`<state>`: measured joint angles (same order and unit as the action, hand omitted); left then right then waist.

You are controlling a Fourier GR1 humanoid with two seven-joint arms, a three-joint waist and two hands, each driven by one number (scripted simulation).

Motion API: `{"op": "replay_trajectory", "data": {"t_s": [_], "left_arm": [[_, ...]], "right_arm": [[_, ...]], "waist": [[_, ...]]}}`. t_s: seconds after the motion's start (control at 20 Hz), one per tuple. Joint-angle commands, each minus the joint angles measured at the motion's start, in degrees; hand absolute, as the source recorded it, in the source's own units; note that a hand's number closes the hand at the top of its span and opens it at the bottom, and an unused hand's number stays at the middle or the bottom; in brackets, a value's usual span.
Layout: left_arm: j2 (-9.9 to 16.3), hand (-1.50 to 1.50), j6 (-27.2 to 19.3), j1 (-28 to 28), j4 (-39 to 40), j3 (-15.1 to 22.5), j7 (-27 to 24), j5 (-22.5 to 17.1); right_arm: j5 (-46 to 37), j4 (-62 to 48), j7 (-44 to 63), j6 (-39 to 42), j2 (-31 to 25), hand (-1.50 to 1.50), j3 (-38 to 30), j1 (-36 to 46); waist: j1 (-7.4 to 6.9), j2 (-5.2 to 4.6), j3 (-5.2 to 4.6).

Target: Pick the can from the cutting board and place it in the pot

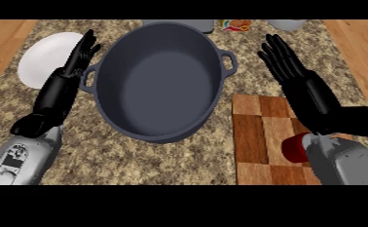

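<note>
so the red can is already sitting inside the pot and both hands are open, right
Not quite. The head view shows the red can on the cutting board, partly hidden behind the right forearm, not inside the pot, which holds nothing. The rest stands: the left hand and right hand are both open.

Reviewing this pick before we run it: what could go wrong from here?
1. The red can sits on the cutting board mostly hidden under the right forearm, so the open right hand, now beyond it, may have to pull back and could knock it over.
2. The pot stands just left of the board; a low carry might clip its rim or near handle.
3. The left hand rests open by the pot's left handle, over the white plate, and might bump either.
</note>
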<state>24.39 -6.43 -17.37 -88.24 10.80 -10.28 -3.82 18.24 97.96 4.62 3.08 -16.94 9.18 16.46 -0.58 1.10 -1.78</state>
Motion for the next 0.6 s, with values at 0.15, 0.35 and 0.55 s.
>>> {"op": "replay_trajectory", "data": {"t_s": [0.15, 0.35, 0.55], "left_arm": [[-4.9, 0.00, -2.8, 4.6, -0.8, -2.5, 11.9, -6.6], [-8.0, 0.00, -3.7, 8.3, 3.6, -2.3, 13.6, -9.2], [-8.6, 0.00, -5.5, 9.8, -0.5, -2.9, 18.9, -10.9]], "right_arm": [[8.7, -1.4, 1.3, 10.2, -1.3, -1.50, 0.5, -4.4], [-14.5, -0.2, -0.7, 10.1, -19.6, 1.50, -1.8, -1.0], [-13.2, 1.8, -24.3, 5.8, -13.8, -1.50, -9.4, -16.1]], "waist": [[-0.18, -0.97, 1.89], [1.91, -0.58, 1.12], [3.37, -0.48, 2.12]]}}
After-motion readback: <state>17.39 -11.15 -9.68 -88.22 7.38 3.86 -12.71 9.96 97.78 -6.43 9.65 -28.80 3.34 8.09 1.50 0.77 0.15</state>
